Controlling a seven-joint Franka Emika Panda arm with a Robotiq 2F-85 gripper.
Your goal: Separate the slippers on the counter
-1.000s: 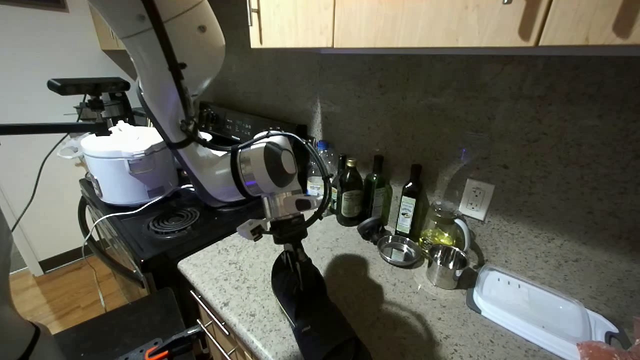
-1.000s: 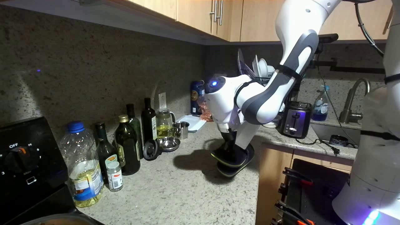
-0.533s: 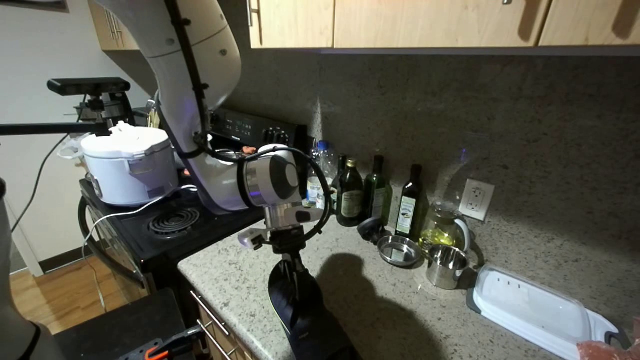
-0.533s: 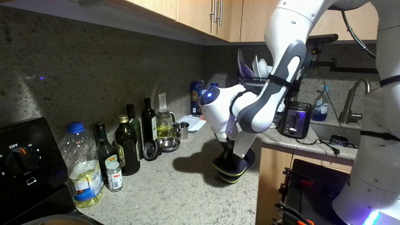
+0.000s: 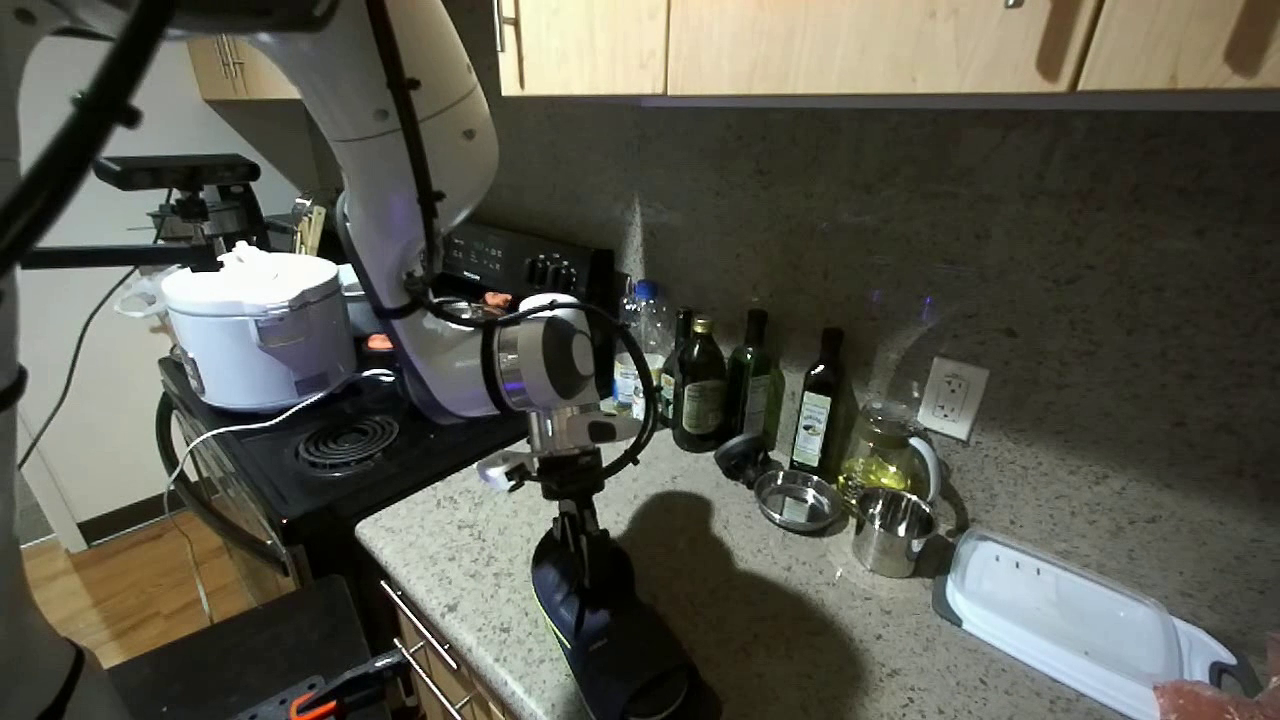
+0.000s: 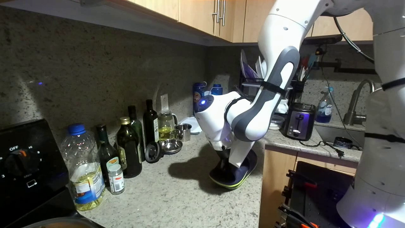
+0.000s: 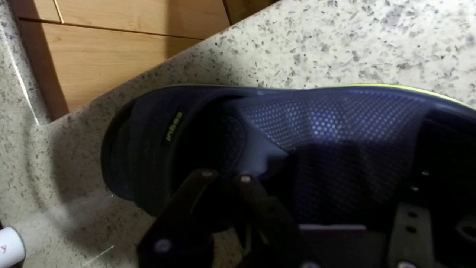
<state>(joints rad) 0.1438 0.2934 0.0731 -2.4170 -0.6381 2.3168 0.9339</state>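
Slippers: gap just narrowing — separation probably still waiting
Counter: bearing them stacked by its right edge in an exterior view
Gripper: standing fully closed at them — whether pinching, I cannot tell

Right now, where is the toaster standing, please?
In an exterior view, the toaster stands on the right side, on the counter, just left of the sink.

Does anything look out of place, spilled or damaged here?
Yes: the slippers look out of place, footwear on a kitchen counter that also holds bottles and a metal cup. They seem stacked, one over the other. No spill or damage is visible.
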